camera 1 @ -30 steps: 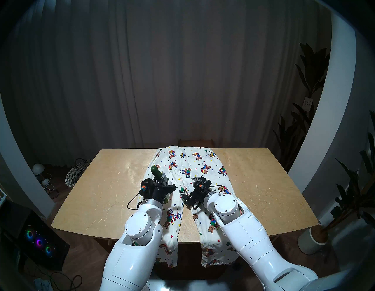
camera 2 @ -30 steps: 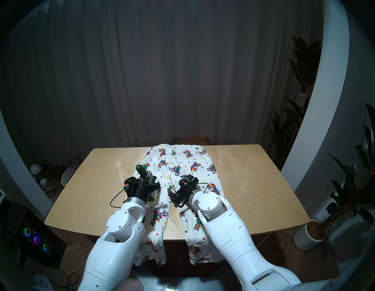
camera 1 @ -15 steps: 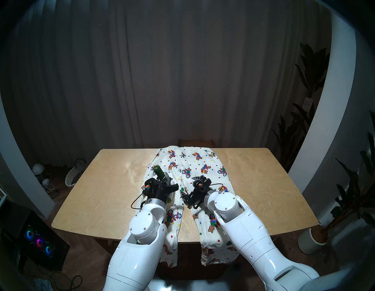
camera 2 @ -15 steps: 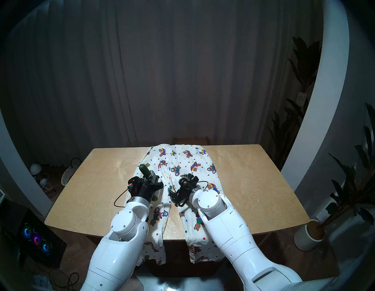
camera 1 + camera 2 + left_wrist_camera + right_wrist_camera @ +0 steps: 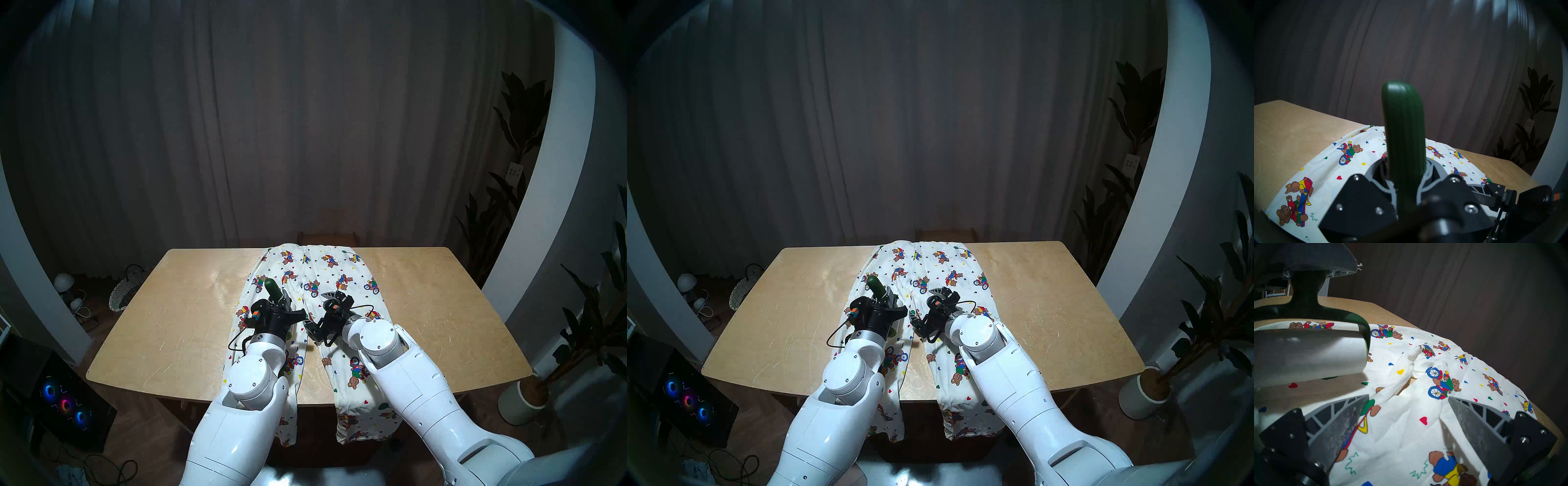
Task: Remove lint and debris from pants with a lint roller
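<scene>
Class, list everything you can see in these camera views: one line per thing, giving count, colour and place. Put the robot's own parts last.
Table: one, light wood, centre of room.
Pants: one pair, cream with bears and hearts, flat along the table, legs hanging over the near edge.
Lint roller: one, green handle, white roll, over the pants' left leg.
Curtain: one, grey, behind the table.
Plants: two, dark green, right side.
Basket: one, striped, floor at left.
Computer: one, black with glowing fans, floor near left.
Left pincer: one, black and grey, shut on the roller's handle.
Right pincer: one, black and grey, open above the pants.
</scene>
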You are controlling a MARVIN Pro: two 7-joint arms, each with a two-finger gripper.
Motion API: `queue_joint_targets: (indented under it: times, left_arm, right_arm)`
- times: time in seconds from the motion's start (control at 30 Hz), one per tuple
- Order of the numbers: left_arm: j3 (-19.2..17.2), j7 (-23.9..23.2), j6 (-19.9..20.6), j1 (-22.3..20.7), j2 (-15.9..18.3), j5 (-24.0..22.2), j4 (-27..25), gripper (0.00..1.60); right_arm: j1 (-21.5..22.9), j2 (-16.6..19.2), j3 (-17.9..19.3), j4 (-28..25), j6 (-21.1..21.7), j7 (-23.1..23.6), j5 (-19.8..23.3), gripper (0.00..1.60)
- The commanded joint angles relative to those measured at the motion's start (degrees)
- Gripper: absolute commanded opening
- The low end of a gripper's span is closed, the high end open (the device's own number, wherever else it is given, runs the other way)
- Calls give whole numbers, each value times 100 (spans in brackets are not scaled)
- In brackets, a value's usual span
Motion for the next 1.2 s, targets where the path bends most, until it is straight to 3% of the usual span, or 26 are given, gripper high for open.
queue_joint_targets:
  times: [0.0, 0.4, 0.73, 1.17]
  left_arm:
    - [110, 155, -153, -154, 3, 366, 52, 0]
    - [111, 321, -4, -262, 67, 555, 227, 0]
    - [-54, 92, 400, -61, 67, -37, -70, 0]
    - [-194, 50, 471, 140, 134, -255, -185, 0]
  right_arm:
    - [-26, 13, 31, -74, -15, 16, 41, 160]
    - [-26, 41, 13, -76, -42, 28, 46, 160]
    - [11, 48, -70, -46, -29, 125, 41, 160]
    - [167, 55, -172, 83, 132, 206, -56, 160]
